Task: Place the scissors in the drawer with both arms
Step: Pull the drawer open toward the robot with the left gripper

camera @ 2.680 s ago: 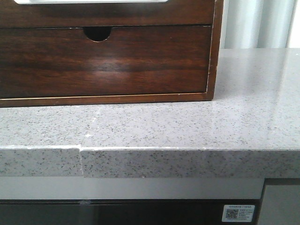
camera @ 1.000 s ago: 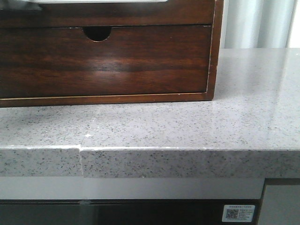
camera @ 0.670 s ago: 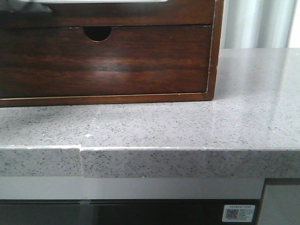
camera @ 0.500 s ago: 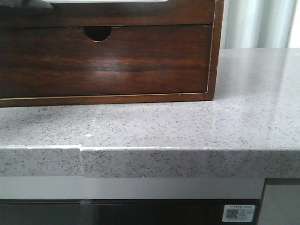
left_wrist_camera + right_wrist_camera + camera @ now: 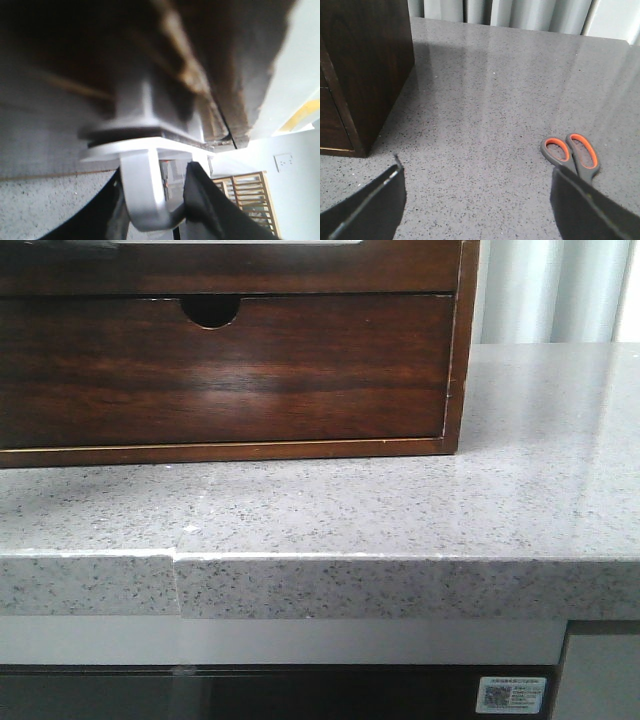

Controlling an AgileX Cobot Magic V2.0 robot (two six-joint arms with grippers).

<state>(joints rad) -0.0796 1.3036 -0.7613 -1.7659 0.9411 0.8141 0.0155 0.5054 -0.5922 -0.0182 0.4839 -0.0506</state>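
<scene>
- Since the earlier front views, the dark shape at the cabinet's top-left edge has gone mostly out of sight and the whole scene sits a touch to the right; little else differs.
- A small white sticker (image 5: 511, 693) with a QR code sits at 5 o'clock in the front view, below the tabletop; its print is too small to read.
- No other writing shows on anything.
- The grey speckled tabletop (image 5: 400, 510) has a seam in its front edge at about 7 o'clock in the front view.
- Pale curtains (image 5: 545, 290) hang behind the tabletop at 1 o'clock.
- The dark wooden cabinet (image 5: 455, 340) stands on the tabletop and fills 10 to 12 o'clock of the front view.
- Its lower drawer (image 5: 220, 370) has a small half-moon notch in the top edge.
- Above it, only the bottom strip of the drawer (image 5: 240, 265) shows: glossy reddish-brown wood with a sliver of white along the top.
- The scissors (image 5: 571, 154) lie flat on the tabletop, grey with orange-lined handle loops, well apart from the cabinet's side.
- The right tool (image 5: 480, 200) hovers with its fingers spread wide and nothing between them; the scissors' blades are hidden behind one finger (image 5: 585, 207).
- The left tool (image 5: 165, 200) is pressed close to blurred dark wood; I cannot tell how wide it stands.
</scene>
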